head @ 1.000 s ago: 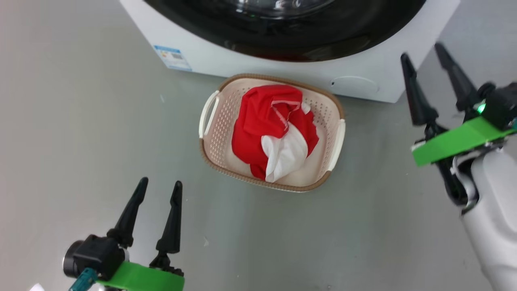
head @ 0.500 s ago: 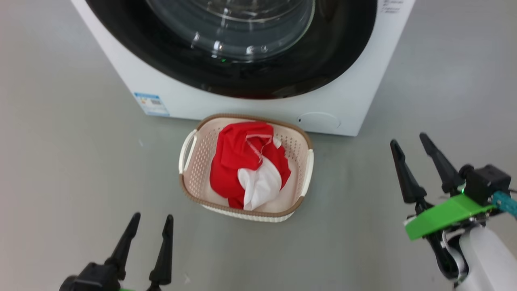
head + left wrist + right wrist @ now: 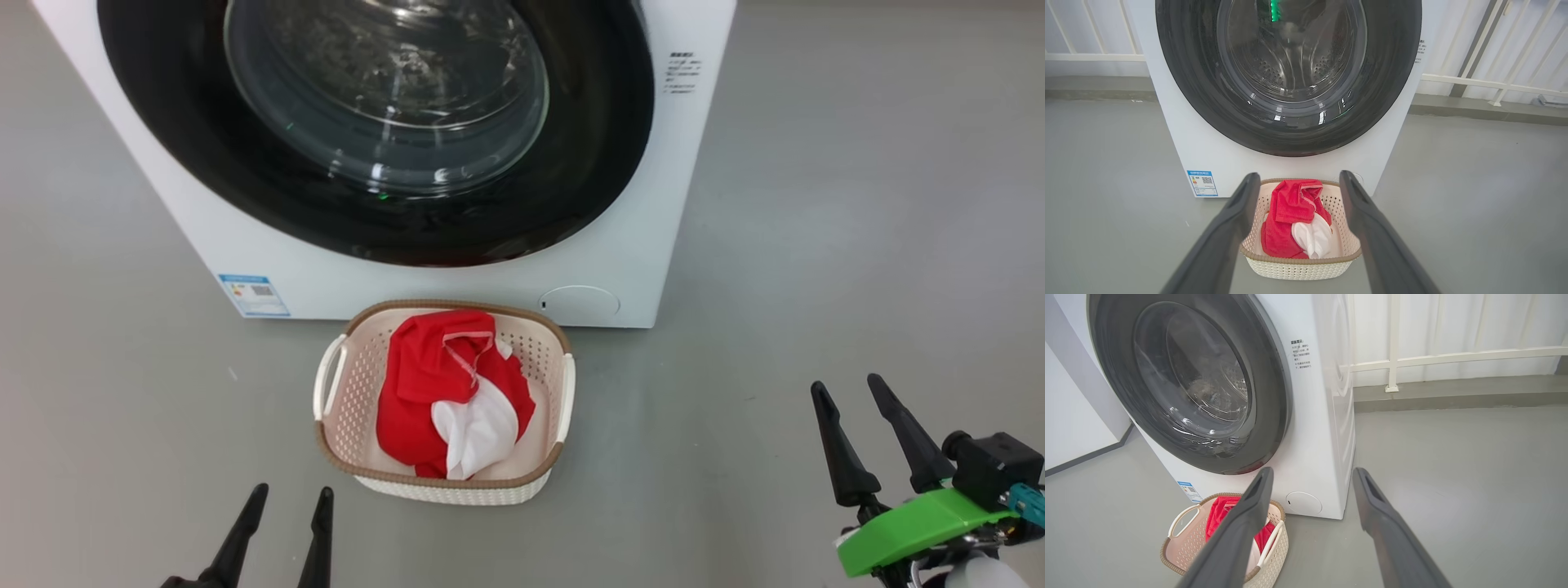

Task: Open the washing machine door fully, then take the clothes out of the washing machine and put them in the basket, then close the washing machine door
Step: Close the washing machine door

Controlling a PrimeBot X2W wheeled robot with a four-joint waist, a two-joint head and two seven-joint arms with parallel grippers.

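Observation:
The white washing machine (image 3: 653, 188) stands ahead with its black-rimmed door (image 3: 188, 204) shut flat against the front; the glass window (image 3: 384, 90) shows the steel drum behind it. On the floor just before it sits the cream basket (image 3: 339, 445) holding the red and white clothes (image 3: 424, 376). My left gripper (image 3: 290, 498) is open at the bottom left, near the basket's front left corner, empty. Far right of the basket my right gripper (image 3: 849, 388) hangs open and empty. The left wrist view faces the door (image 3: 1388, 81) and the basket (image 3: 1298, 267). In the right wrist view the machine (image 3: 1314, 437) sits left of my fingers.
Bare grey floor (image 3: 857, 204) stretches right of the machine. A white railing (image 3: 1433, 357) and a low grey kerb (image 3: 1453, 398) run along the back wall. A blue label (image 3: 255, 296) marks the machine's lower left front.
The head view has tilted up, so machine and basket sit lower in the picture. My right gripper has come back and to the right, away from the machine's right corner. Both grippers stay open.

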